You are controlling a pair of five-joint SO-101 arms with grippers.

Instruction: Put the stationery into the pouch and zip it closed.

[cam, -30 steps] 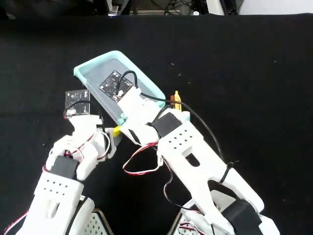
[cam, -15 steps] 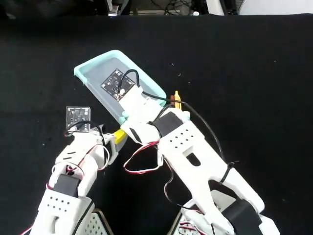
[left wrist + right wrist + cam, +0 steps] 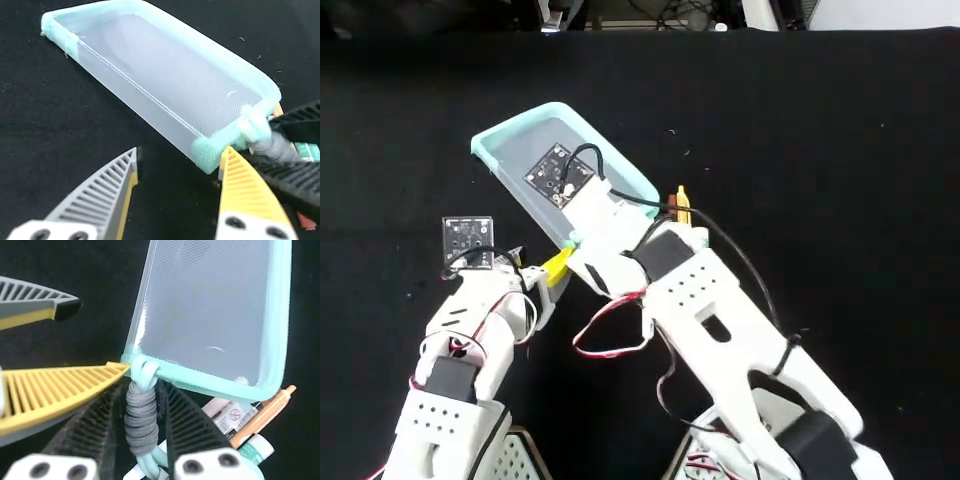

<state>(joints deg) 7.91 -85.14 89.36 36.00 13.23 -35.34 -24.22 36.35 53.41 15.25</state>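
Observation:
The teal mesh pouch point(image 3: 525, 150) lies flat on the black table, shown large in the left wrist view point(image 3: 170, 85) and the right wrist view point(image 3: 215, 305). My right gripper point(image 3: 142, 390) is shut on the grey zipper pull point(image 3: 141, 415) at the pouch's near corner, where it also stands in the high view point(image 3: 578, 243). My left gripper point(image 3: 180, 152) is open, its yellow finger point(image 3: 245, 190) touching that same corner and its grey finger point(image 3: 110, 195) off to the side over the table. Pen ends point(image 3: 250, 425) stick out beside the corner point(image 3: 678, 205).
The black cloth point(image 3: 820, 150) stretches bare to the right of and behind the pouch. Both arms reach in from the near edge; red and black cables point(image 3: 610, 340) hang between them. The table's far edge point(image 3: 640, 28) runs along the back.
My left arm has turned its gripper a little, and its yellow finger now shows at the pouch's corner. The right arm and the pouch have kept still.

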